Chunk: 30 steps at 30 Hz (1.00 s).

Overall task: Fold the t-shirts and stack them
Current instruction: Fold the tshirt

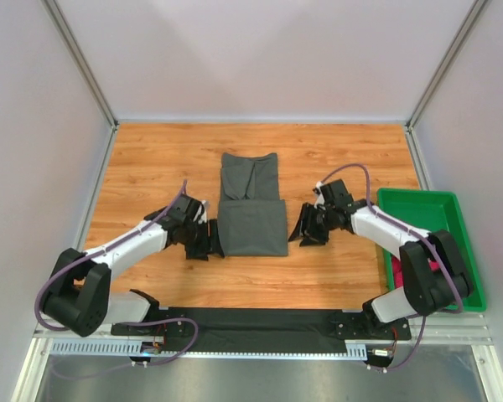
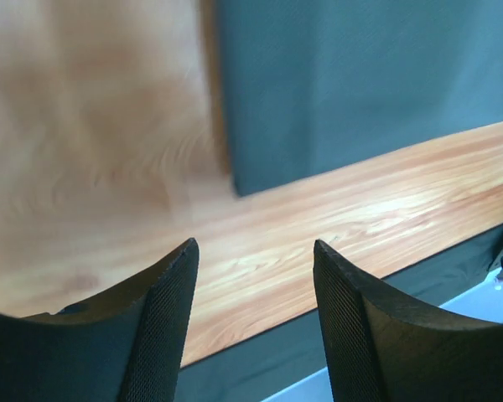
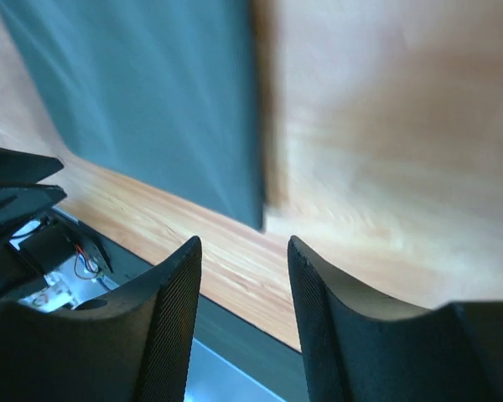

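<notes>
Overhead; wrist close-ups on grey t-shirt (image 1: 251, 226)

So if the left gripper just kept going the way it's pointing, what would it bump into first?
Most likely the near left edge of the folded grey t-shirt, just ahead of the left gripper. It seems tilted down, so it might scrape the wooden table first; depth is unclear.

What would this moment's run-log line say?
grey shirt: part-folded, lying flat | left pincer: open, empty, beside its left edge | right pincer: open, empty, beside its right edge | pink shirt: in tray
</notes>
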Motion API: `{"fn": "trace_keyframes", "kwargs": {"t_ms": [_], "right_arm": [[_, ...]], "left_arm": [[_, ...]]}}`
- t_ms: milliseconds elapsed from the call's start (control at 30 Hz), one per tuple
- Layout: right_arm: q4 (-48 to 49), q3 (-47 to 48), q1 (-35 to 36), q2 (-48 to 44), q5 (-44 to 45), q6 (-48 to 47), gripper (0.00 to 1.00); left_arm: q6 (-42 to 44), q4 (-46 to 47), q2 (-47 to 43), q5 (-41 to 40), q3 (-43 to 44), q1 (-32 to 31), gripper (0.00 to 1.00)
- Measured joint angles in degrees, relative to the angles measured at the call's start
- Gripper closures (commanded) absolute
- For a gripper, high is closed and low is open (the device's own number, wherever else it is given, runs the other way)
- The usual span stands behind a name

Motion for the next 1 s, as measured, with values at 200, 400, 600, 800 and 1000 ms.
{"fn": "trace_keyframes", "kwargs": {"t_ms": [200,400,600,800,1000], "right_arm": [[10.08,-16.44,0.74,-6.82,-1.77,8.11,0.51],[24.00,-26.32,1.46,-10.12,-0.61,20.20,0.50],[32.02,-28.52,1.95,-9.14,1.18,29.00,0.50],[36.24,-29.68,4.07,-7.56,2.29,35.10,0.50],[34.53,-30.38,5.77,-9.38,3.76,37.46,0.50]], "left_arm": [[-13.68,6.93,-7.76,-1.49,-13.35,-1.18,0.35],[-26.73,12.61,-11.37,-5.42,-17.16,-1.07,0.31],[-40.24,18.29,-12.48,-7.06,-20.37,-1.03,0.31],[-48.87,21.62,-8.72,-6.10,-20.06,-1.03,0.35],[-54.77,21.66,-8.09,-6.25,-20.59,-1.01,0.44]]}}
